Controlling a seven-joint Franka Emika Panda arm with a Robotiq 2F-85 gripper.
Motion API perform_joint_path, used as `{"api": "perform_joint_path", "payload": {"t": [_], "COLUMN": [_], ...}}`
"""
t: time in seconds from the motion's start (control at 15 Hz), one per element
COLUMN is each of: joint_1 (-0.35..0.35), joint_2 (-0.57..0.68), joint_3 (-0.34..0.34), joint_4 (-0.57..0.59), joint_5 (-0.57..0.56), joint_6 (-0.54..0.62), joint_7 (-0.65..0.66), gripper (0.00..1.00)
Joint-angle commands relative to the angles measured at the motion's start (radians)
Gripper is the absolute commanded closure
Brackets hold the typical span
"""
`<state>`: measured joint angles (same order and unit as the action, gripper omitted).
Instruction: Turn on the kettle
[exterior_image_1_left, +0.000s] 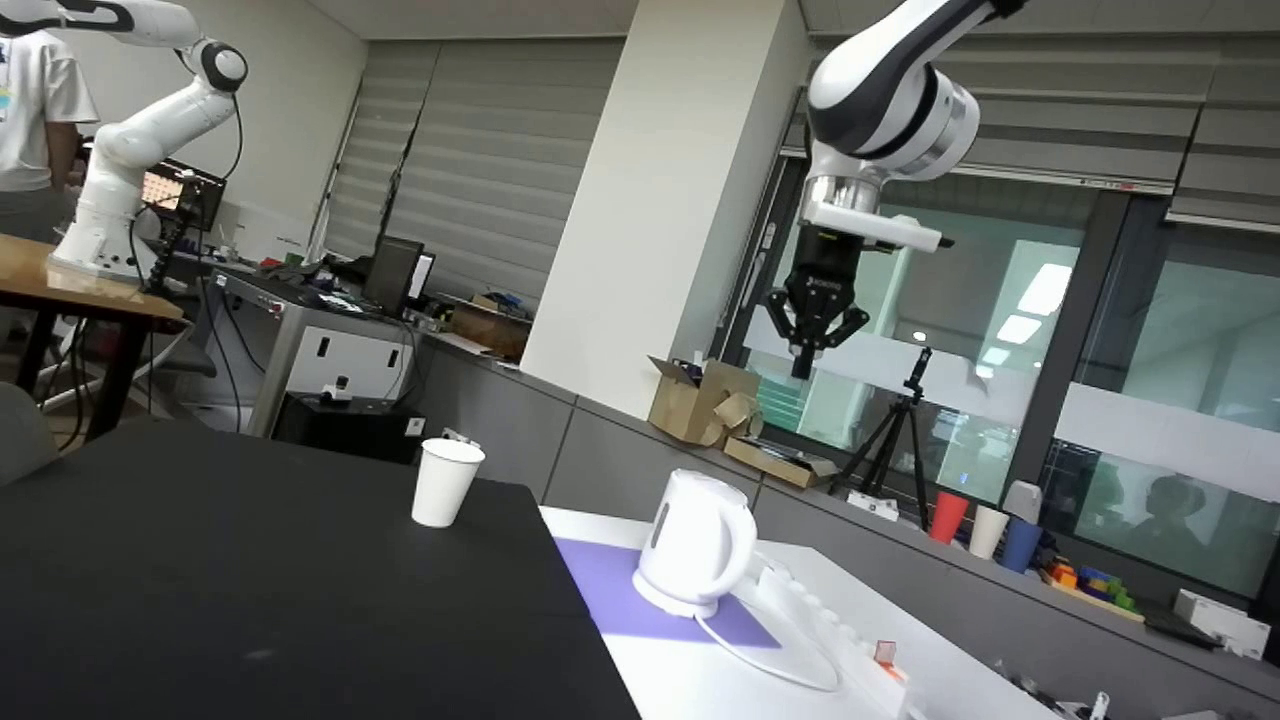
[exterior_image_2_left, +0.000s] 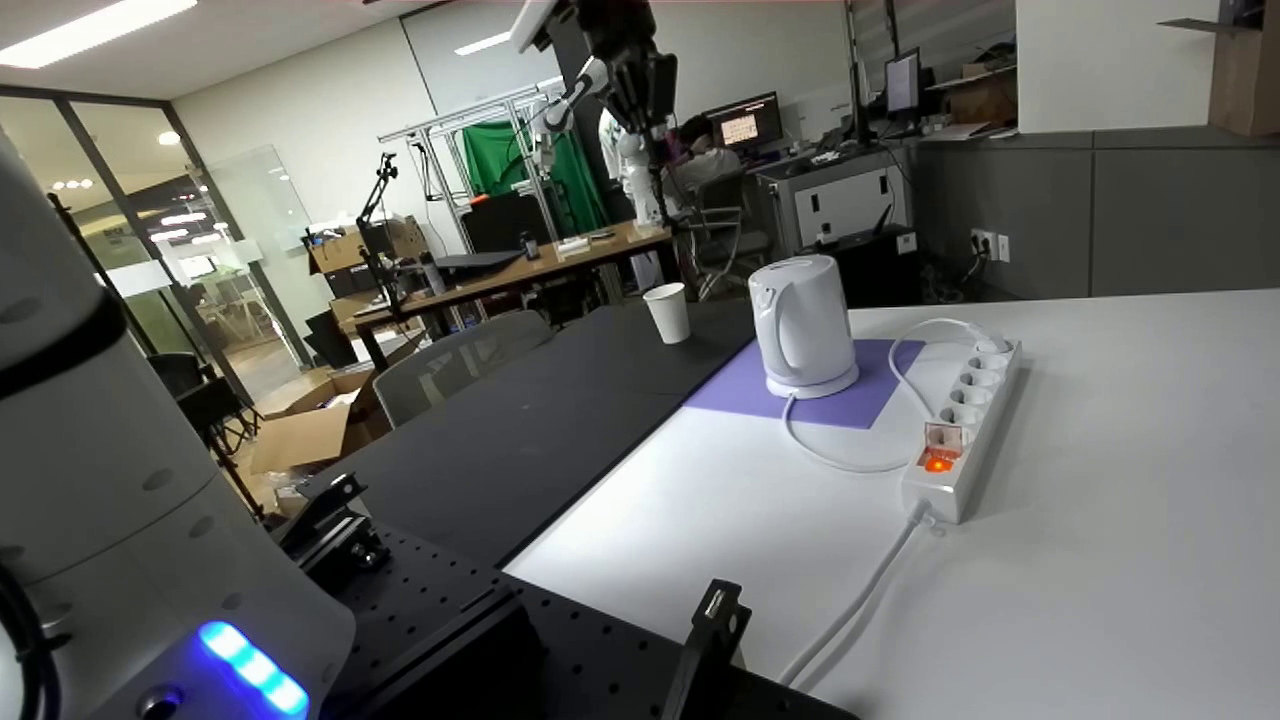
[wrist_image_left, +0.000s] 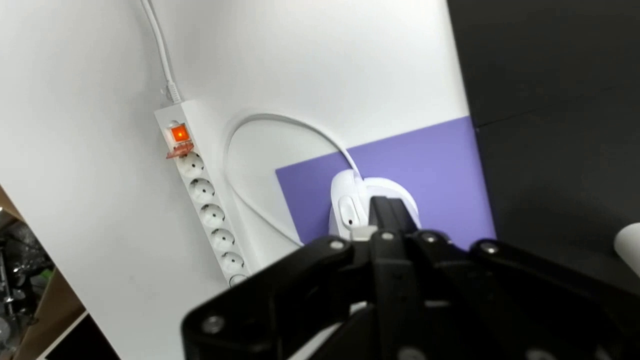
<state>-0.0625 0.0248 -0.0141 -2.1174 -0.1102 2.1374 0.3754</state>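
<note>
The white kettle (exterior_image_1_left: 690, 545) stands upright on a purple mat (exterior_image_1_left: 610, 590) in both exterior views (exterior_image_2_left: 812, 325). In the wrist view, the kettle (wrist_image_left: 341, 187) is seen from above and partly hidden behind my fingers. An oval switch with a dark dot (wrist_image_left: 348, 212) shows on top of its handle. My gripper (exterior_image_1_left: 803, 362) is high above the table and apart from the kettle. It also shows in the wrist view (wrist_image_left: 393, 206), where its fingertips are together with nothing between them. They overlap the kettle's body, just right of the switch.
A white power strip (exterior_image_2_left: 965, 430) with a lit orange switch lies beside the kettle; a white cord (exterior_image_2_left: 840, 462) loops between them. A white paper cup (exterior_image_1_left: 446, 482) stands on the black surface (exterior_image_1_left: 280, 560) beside the white table (exterior_image_2_left: 1130, 480). A camera tripod (exterior_image_1_left: 895, 440) stands by the window.
</note>
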Motion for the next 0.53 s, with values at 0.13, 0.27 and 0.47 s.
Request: {"api": "perform_joint_path", "payload": {"t": [0.13, 0.27, 0.47], "joint_1": [-0.034, -0.044, -0.054], "joint_2": [0.256, 0.339, 0.439], "joint_3": [-0.062, -0.077, -0.085], "joint_4": [0.238, 0.321, 0.420], "joint_5": [0.103, 0.110, 0.123], "joint_6": [-0.180, -0.254, -0.326], "joint_7": [-0.148, -0.172, -0.193], "gripper": [1.00, 1.00, 1.00]}}
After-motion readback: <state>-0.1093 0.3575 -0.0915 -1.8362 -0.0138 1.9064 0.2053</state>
